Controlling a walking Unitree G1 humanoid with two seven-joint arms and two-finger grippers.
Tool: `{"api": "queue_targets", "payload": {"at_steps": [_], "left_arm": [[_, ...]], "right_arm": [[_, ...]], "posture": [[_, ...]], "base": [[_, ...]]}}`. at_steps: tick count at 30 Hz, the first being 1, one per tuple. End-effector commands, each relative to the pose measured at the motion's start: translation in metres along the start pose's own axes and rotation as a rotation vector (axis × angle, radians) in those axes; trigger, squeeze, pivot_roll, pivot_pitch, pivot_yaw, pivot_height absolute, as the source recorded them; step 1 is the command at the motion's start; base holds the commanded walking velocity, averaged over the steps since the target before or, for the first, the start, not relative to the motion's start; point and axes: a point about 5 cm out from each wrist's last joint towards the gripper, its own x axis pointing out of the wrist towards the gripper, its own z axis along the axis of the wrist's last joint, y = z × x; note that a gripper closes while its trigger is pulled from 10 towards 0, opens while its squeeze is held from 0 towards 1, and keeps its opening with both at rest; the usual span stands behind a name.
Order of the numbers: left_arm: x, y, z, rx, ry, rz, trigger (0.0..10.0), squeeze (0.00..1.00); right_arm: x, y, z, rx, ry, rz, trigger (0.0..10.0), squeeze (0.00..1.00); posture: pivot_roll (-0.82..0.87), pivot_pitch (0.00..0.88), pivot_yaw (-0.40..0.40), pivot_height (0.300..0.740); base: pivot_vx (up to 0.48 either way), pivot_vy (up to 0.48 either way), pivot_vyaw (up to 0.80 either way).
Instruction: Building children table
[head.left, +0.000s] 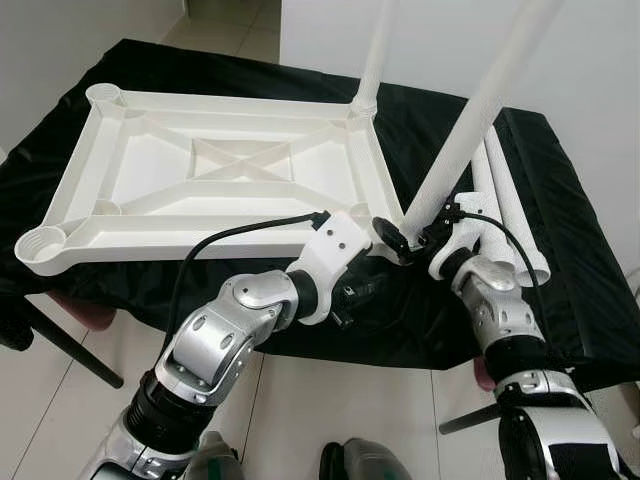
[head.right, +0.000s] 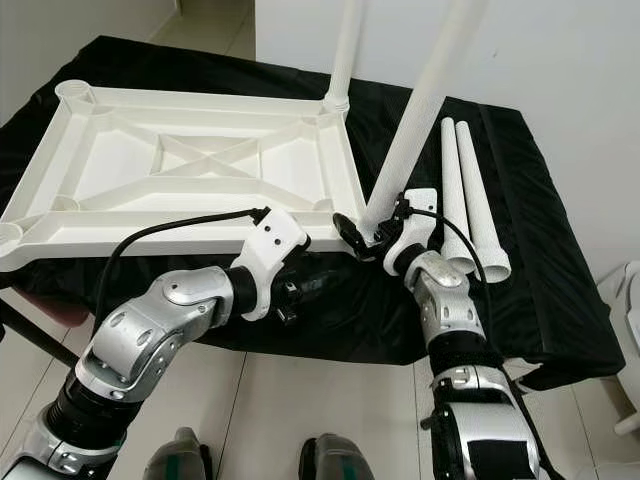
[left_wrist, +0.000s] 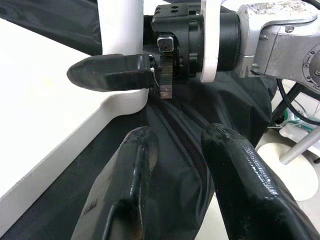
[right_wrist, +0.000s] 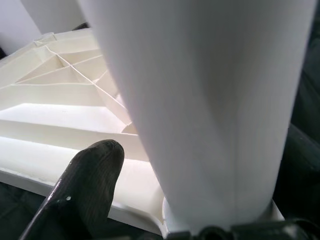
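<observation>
- Where a black cloth (head.left: 560, 250) covers the desk, a white plastic tabletop (head.left: 230, 180) lies upside down on it, its ribbed underside facing up with a cross-shaped brace in the middle.
- Four round leg sockets sit at the tabletop's corners. The two on the robot's left (head.left: 42, 245) are empty; the far right one holds a leg; the near right one (head.left: 385, 232) has a leg standing in or at it.
- Four white tube legs can be counted: one upright leg (head.left: 375, 55) in the far right socket, one slanted leg (head.left: 480, 110) at the near right corner, and two spare legs (head.left: 510, 215) lying side by side on the cloth, just to the right of the tabletop.
- The right pincer (head.left: 415, 238) is at the near right corner of the tabletop, open around the foot of the slanted leg, which leans up and away to the right. In the right wrist view the leg (right_wrist: 210, 100) stands clear of the one black finger (right_wrist: 90, 170) in view, its end at the socket.
- The left pincer (left_wrist: 175, 165) hovers just in front of that same corner, its two fingers apart and holding nothing, close beside the right pincer but not touching the tabletop.
</observation>
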Motion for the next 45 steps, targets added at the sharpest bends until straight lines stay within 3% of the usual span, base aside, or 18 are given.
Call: {"api": "queue_targets", "payload": {"at_steps": [1, 5, 6, 7, 9, 10, 23, 27, 31, 35, 38, 42, 45], "left_arm": [[0.001, 0.0, -0.001, 0.009, 0.007, 0.018, 10.0, 0.0], [0.001, 0.001, -0.001, 0.007, 0.006, 0.022, 10.0, 0.0], [0.001, 0.001, 0.0, 0.007, 0.006, 0.024, 10.0, 0.0], [0.001, 0.001, 0.0, 0.006, 0.005, 0.026, 10.0, 0.0], [0.001, 0.001, 0.0, 0.006, 0.005, 0.026, 10.0, 0.0], [0.001, 0.001, 0.0, 0.006, 0.004, 0.027, 10.0, 0.0], [0.0, 0.001, 0.0, -0.001, 0.002, 0.03, 10.0, 0.0], [-0.001, 0.0, 0.0, -0.006, 0.0, 0.031, 10.0, 0.0], [-0.001, 0.0, 0.0, -0.01, 0.001, 0.031, 10.0, 0.0], [-0.001, -0.001, -0.001, -0.015, 0.001, 0.029, 10.0, 0.0], [0.0, -0.001, -0.001, -0.015, 0.001, 0.029, 10.0, 0.0], [0.0, -0.001, 0.0, -0.014, -0.002, 0.03, 10.0, 0.0], [0.0, 0.0, 0.0, -0.012, -0.003, 0.03, 10.0, 0.0]], "right_arm": [[-0.001, -0.005, -0.002, -0.022, 0.019, -0.007, 10.0, 0.0], [0.001, -0.008, -0.001, -0.031, 0.022, -0.011, 10.0, 0.0], [0.002, -0.01, -0.001, -0.042, 0.025, -0.015, 8.5, 0.0], [0.002, -0.013, -0.001, -0.05, 0.028, -0.026, 1.9, 0.0], [0.002, -0.013, -0.001, -0.05, 0.028, -0.026, 1.9, 0.0], [0.002, -0.015, -0.001, -0.055, 0.032, -0.035, 0.0, 0.0], [-0.004, -0.017, -0.008, -0.051, 0.035, -0.028, 0.0, 0.0], [-0.004, -0.011, -0.005, -0.014, -0.02, -0.046, 0.0, 0.0], [-0.002, -0.005, -0.009, -0.039, 0.008, -0.118, 0.0, 0.0], [-0.004, 0.003, -0.02, 0.071, 0.036, -0.406, 0.0, 0.0], [-0.005, 0.007, -0.02, 0.073, 0.029, -0.433, 0.0, 0.0], [-0.005, 0.033, -0.017, 0.131, -0.02, -0.593, 0.0, 0.0], [-0.003, 0.041, -0.014, 0.132, -0.037, -0.604, 0.0, 0.0]], "posture": [[-0.01, 0.0, -0.077, 0.74], [-0.01, 0.0, -0.079, 0.74], [-0.01, 0.0, -0.08, 0.74], [-0.01, 0.0, -0.08, 0.74], [-0.01, 0.0, -0.08, 0.74], [-0.01, 0.0, -0.08, 0.74], [-0.02, 0.017, -0.077, 0.74], [-0.02, 0.031, -0.078, 0.74], [-0.02, 0.035, -0.079, 0.74], [-0.03, 0.037, -0.081, 0.74], [-0.03, 0.037, -0.081, 0.74], [-0.02, 0.035, -0.082, 0.74], [-0.02, 0.03, -0.082, 0.74]], "base": [[0.0, 0.0, 0.0], [0.0, 0.0, 0.0], [0.0, 0.0, 0.0], [0.0, 0.0, 0.0], [0.0, 0.0, 0.0], [0.0, 0.0, 0.0], [0.0, 0.0, 0.0], [0.0, 0.0, 0.0], [0.0, 0.0, 0.0], [0.0, 0.0, 0.0], [0.0, 0.0, 0.0], [0.0, 0.0, 0.0], [0.0, 0.0, 0.0]]}}
